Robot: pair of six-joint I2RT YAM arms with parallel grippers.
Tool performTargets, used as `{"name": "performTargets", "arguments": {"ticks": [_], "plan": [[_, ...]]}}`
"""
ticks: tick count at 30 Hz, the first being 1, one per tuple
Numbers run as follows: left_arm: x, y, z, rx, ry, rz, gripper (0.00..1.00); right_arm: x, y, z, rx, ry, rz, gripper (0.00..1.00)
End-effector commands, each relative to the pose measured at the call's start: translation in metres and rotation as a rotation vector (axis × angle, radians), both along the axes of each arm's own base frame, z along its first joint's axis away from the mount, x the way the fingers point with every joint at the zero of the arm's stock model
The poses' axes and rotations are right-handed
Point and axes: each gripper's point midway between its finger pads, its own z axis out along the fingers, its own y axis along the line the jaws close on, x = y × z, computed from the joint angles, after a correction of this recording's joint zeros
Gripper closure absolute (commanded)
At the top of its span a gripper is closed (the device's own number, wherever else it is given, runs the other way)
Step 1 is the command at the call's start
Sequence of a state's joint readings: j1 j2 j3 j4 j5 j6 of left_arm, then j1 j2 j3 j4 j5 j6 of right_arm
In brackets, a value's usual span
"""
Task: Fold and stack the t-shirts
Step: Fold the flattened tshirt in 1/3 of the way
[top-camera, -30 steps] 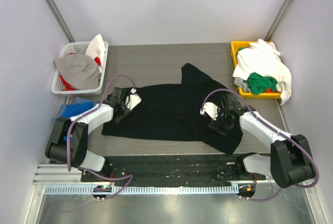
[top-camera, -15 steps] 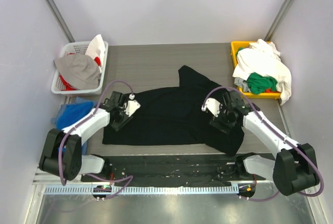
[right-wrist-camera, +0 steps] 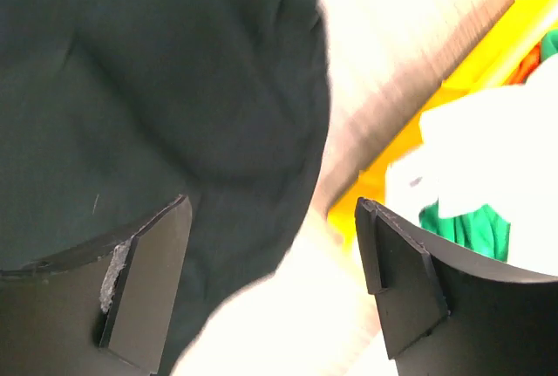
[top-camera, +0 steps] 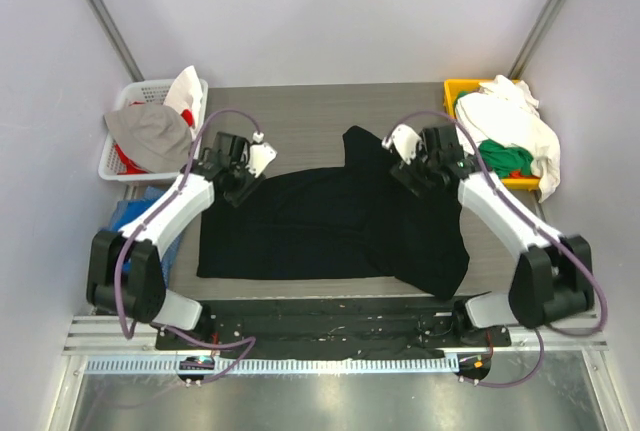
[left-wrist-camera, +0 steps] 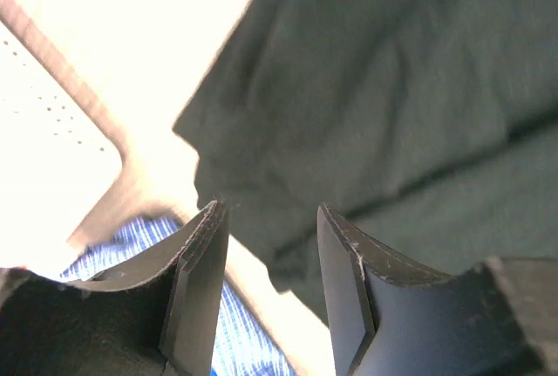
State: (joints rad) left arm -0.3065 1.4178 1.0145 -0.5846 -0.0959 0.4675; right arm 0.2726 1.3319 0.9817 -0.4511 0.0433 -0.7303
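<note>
The table (top-camera: 300,111) carries the black shirt (top-camera: 320,226) across its middle, nearer the near edge. The left half lies flat. The right half is nearly flat, with one sleeve pointing toward the far edge and the other toward the near right corner. A yellow bin (top-camera: 452,91) at the far right corner holds a white shirt (top-camera: 500,116) and a green shirt (top-camera: 503,159). A white basket (top-camera: 115,166) at the far left corner holds mixed cloth. The left gripper (left-wrist-camera: 268,219) hangs over the shirt's far left corner, jaws parted and empty. The right gripper (right-wrist-camera: 273,210) hangs over the shirt's far right edge, close to the bin, jaws spread wide and empty. The step in hand appears to be lifting the empty grippers away from the shirt. Lower each gripper onto a single layer at the outermost corner. Clamp only black fabric, and keep the right jaws off the bin rim. Smooth the right half first, since a fold made over it would probably lock in the creases. Move both arms together so the edge stays straight.
</note>
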Motion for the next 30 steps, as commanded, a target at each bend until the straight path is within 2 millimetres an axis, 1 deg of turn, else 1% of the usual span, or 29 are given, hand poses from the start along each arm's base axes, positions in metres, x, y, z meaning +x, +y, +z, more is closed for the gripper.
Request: {"name": "performTargets", "arguments": {"ticks": [1, 2, 3, 4, 5, 6, 7, 8, 9, 10, 11, 12, 13, 15, 16, 17, 18, 19, 20, 22, 23, 26, 29, 30], "plan": [[0.039, -0.019, 0.022, -0.078, -0.077, 0.030, 0.51, 0.087, 0.014, 0.040, 0.196, -0.160, -0.156, 0.17], [0.043, -0.022, 0.017, -0.082, -0.062, 0.032, 0.51, 0.112, 0.019, 0.039, 0.264, -0.144, -0.205, 0.18], [0.045, -0.023, 0.017, -0.086, -0.051, 0.031, 0.50, 0.122, 0.018, 0.037, 0.287, -0.134, -0.235, 0.18], [0.052, -0.026, 0.022, -0.088, -0.061, 0.030, 0.51, 0.139, 0.023, 0.053, 0.337, -0.157, -0.231, 0.18], [0.055, -0.026, 0.018, -0.084, -0.050, 0.032, 0.50, 0.148, 0.023, 0.048, 0.382, -0.135, -0.260, 0.19], [0.058, -0.027, 0.019, -0.086, -0.055, 0.030, 0.50, 0.157, 0.023, 0.027, 0.390, -0.080, -0.275, 0.18], [0.063, -0.028, 0.021, -0.095, -0.062, 0.029, 0.50, 0.172, 0.025, 0.038, 0.424, -0.095, -0.274, 0.18], [0.065, -0.028, 0.021, -0.103, -0.057, 0.030, 0.49, 0.178, 0.025, 0.036, 0.466, -0.077, -0.298, 0.19], [0.069, -0.029, 0.019, -0.114, -0.047, 0.036, 0.48, 0.183, 0.025, 0.015, 0.500, -0.006, -0.296, 0.19], [0.070, -0.033, 0.017, -0.134, -0.032, 0.029, 0.48, 0.194, 0.026, 0.026, 0.536, -0.016, -0.291, 0.19], [0.071, -0.028, 0.016, -0.133, -0.019, 0.046, 0.46, 0.195, 0.025, 0.021, 0.562, 0.019, -0.313, 0.18], [0.074, -0.032, 0.015, -0.162, -0.006, 0.040, 0.46, 0.199, 0.024, 0.002, 0.588, 0.072, -0.317, 0.18], [0.074, -0.032, 0.013, -0.175, 0.004, 0.047, 0.45, 0.205, 0.024, 0.007, 0.607, 0.070, -0.314, 0.18], [0.076, -0.030, 0.010, -0.188, 0.015, 0.053, 0.42, 0.207, 0.023, -0.002, 0.647, 0.116, -0.314, 0.18], [0.077, -0.030, 0.009, -0.194, 0.015, 0.059, 0.41, 0.209, 0.023, -0.012, 0.652, 0.141, -0.316, 0.18], [0.077, -0.028, 0.009, -0.202, 0.017, 0.063, 0.40, 0.207, 0.023, -0.016, 0.655, 0.163, -0.319, 0.18], [0.078, -0.028, 0.010, -0.205, 0.016, 0.066, 0.39, 0.207, 0.023, -0.020, 0.660, 0.179, -0.313, 0.18], [0.079, -0.027, 0.008, -0.202, 0.020, 0.069, 0.38, 0.209, 0.025, -0.018, 0.672, 0.190, -0.297, 0.18], [0.079, -0.026, 0.008, -0.199, 0.021, 0.073, 0.37, 0.205, 0.025, -0.031, 0.667, 0.234, -0.307, 0.18], [0.082, -0.024, 0.007, -0.199, 0.027, 0.079, 0.35, 0.205, 0.027, -0.033, 0.680, 0.262, -0.292, 0.18], [0.081, -0.024, 0.006, -0.197, 0.035, 0.078, 0.34, 0.202, 0.027, -0.042, 0.685, 0.291, -0.301, 0.18], [0.082, -0.023, 0.006, -0.194, 0.043, 0.080, 0.33, 0.198, 0.031, -0.050, 0.710, 0.337, -0.287, 0.17], [0.083, -0.022, 0.001, -0.190, 0.056, 0.081, 0.33, 0.197, 0.033, -0.055, 0.720, 0.356, -0.273, 0.17], [0.084, -0.022, 0.001, -0.187, 0.059, 0.076, 0.33, 0.199, 0.033, -0.054, 0.725, 0.354, -0.270, 0.17]]}}
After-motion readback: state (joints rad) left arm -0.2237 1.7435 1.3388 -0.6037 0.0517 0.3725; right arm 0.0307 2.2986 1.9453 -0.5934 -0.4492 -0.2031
